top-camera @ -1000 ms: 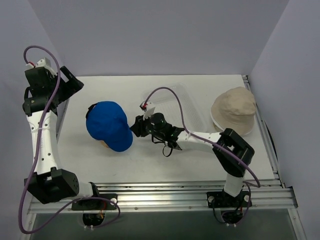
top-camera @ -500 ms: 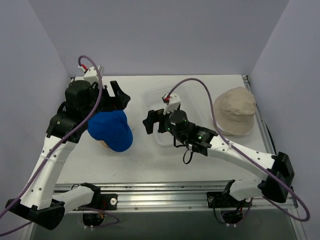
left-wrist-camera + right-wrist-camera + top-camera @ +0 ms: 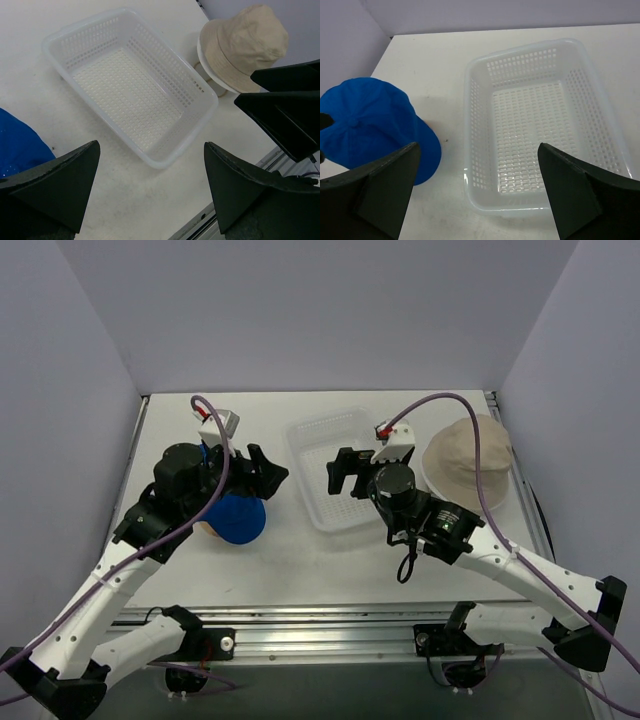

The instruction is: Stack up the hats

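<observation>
Bright blue fabric cap (image 3: 370, 122) at 9 o'clock, beige fabric bucket hat (image 3: 468, 458) at 3; left gripper (image 3: 264, 471) and right gripper (image 3: 340, 473) both gape empty, so I'd pinch the beige crown squarely.

A clear plastic lattice basket (image 3: 310, 465) sat upright on the white table (image 3: 300, 560), near its middle, with its long side running front to back, slightly skewed. Pale lilac walls (image 3: 300, 310) enclosed the table on three sides. A ribbed aluminium rail (image 3: 330, 625) ran along the near edge.
</observation>
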Controlling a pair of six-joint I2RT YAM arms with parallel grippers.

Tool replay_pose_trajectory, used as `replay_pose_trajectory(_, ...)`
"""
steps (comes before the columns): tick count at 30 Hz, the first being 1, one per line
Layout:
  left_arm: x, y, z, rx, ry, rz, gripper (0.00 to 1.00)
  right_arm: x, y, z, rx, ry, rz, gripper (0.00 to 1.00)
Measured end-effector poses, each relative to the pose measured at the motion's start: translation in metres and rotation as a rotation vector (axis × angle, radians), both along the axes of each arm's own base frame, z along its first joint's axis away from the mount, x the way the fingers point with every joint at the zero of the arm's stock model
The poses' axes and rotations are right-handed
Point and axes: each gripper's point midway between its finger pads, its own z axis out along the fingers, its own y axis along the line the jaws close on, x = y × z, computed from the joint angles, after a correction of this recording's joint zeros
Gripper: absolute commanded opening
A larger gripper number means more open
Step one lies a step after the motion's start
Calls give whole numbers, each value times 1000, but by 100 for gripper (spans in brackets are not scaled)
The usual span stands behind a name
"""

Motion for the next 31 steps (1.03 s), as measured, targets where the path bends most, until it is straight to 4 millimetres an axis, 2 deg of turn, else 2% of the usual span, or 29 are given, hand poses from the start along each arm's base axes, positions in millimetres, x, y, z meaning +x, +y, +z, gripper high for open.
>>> replay_pose_trajectory(3,-5,-1,-2,-20,-16,-16,94,1,-13,-9,-18,1,-50,100)
replay_pose_trajectory(9,-14,-1,9,-58,-60,-42,94,4,-27,-13,-48,4,-121,100)
replay_pose_trajectory(23,-16,-1,-14,-52,-17,-44,94,2,-34,-5,-40,-13,-136,100)
replay_pose_trajectory(31,-17,-2,-16,-52,-9,-48,94,0,-36,-1,-29,-19,-136,100)
